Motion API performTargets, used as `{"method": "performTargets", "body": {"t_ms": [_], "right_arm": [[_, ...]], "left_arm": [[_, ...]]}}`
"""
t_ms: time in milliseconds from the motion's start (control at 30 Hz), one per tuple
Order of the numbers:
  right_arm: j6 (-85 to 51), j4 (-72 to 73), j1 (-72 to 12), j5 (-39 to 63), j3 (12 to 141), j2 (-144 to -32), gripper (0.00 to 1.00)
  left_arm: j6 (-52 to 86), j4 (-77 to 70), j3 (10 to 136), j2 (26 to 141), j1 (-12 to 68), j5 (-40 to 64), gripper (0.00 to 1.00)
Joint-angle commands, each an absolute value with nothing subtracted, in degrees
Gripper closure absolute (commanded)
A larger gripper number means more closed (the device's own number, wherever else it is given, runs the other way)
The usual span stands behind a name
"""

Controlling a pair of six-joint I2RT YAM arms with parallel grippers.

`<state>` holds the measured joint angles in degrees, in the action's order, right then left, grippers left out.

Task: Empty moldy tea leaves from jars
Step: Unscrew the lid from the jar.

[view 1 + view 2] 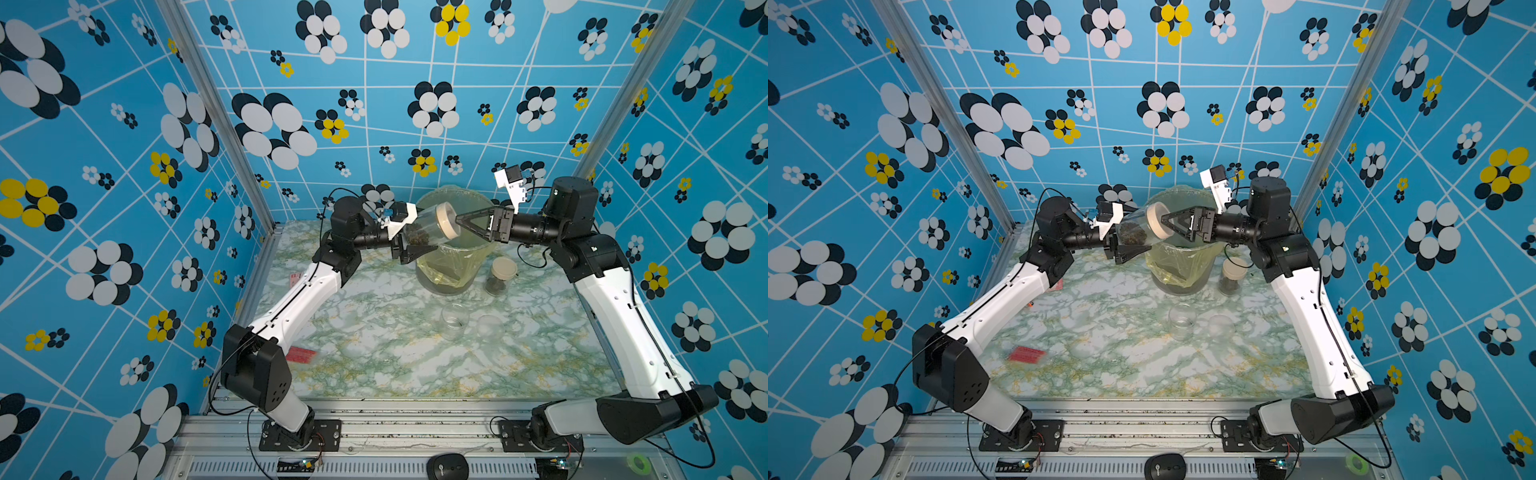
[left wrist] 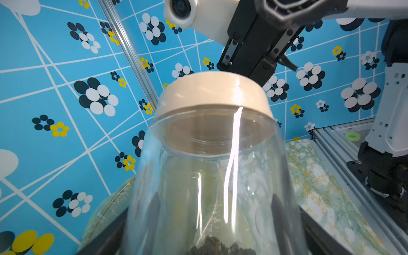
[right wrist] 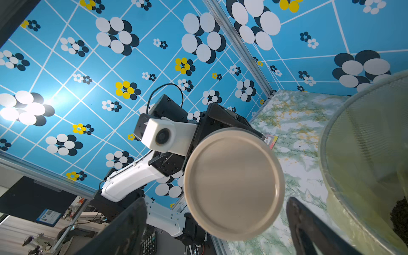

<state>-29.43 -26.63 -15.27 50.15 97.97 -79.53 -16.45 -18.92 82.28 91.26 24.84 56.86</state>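
Now left claw (image 1: 420, 245) level, gripping tilted jar (image 1: 422, 228); right claw (image 1: 460, 220) level, agape at lid (image 1: 445, 219).

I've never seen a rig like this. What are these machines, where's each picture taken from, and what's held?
Two robot arms work at a marbled table. Two pictures look down from above; two come from wrist cameras. The left gripper holds a tilted clear jar by a yellow-bagged bin, dark tea leaves inside, beige lid on. The right gripper is open at that lid. On the table: a lidded jar of leaves, an empty jar, a clear lid, a red card.
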Motion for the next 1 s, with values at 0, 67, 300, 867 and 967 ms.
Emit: {"method": "performTargets", "body": {"t_ms": [0, 67, 300, 867, 967], "right_arm": [[-35.77, -28.55, -14.92, 44.78, 95.16, -77.69, 0.01], [-38.00, -28.77, -14.81, 43.59, 93.95, -76.85, 0.01], [-41.52, -35.10, -14.77, 36.23, 94.53, -76.20, 0.01], [-44.43, -33.69, -14.81, 37.41, 94.13, -79.00, 0.01], [-44.90, -32.10, -14.85, 38.32, 94.05, -78.75, 0.01]], "left_arm": [[-19.63, -26.91, 80.81, 88.97, 25.05, 52.70, 0.61], [-21.27, -29.00, 79.58, 88.64, 25.54, 50.82, 0.61], [-37.23, -30.35, 75.39, 87.21, 30.07, 39.05, 0.61], [-43.61, -37.05, 72.92, 88.60, 33.83, 31.81, 0.61], [-43.65, -36.56, 73.47, 89.10, 34.08, 31.81, 0.61]]}}
